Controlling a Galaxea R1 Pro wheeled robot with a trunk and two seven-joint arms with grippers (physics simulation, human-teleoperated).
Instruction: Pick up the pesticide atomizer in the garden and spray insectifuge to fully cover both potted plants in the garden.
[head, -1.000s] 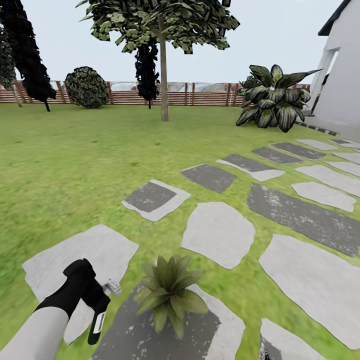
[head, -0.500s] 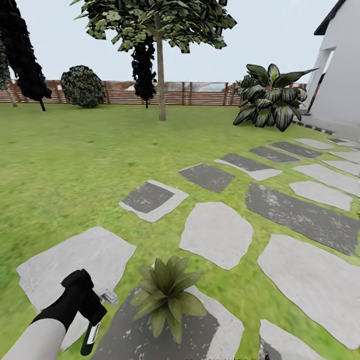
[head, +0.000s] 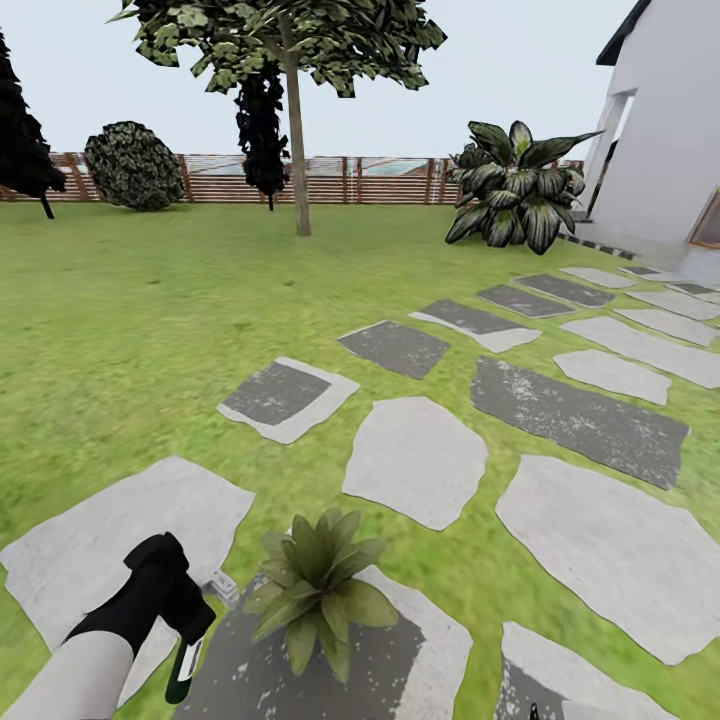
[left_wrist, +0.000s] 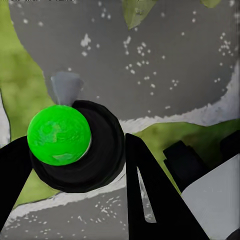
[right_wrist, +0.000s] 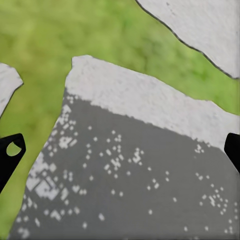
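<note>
The whole view has slid sideways, so the robot turned. The left hand (head: 175, 615) pinches the pesticide atomizer (head: 184, 665) beside the potted plant (head: 318, 590), ready to spray.

Left arm enters head view low on its own side: white forearm, black wrist, angled up and forward. Left gripper (head: 178, 612) sits just beside the potted plant (head: 318, 592), on the plant's left, pointing down. Its fingers (left_wrist: 145, 195) are clamped on the pesticide atomizer (head: 184, 655), bottle hanging below the hand. Right gripper (right_wrist: 120, 150): fingertips at opposite frame edges in right wrist view, spread wide, nothing between them, facing down.
</note>
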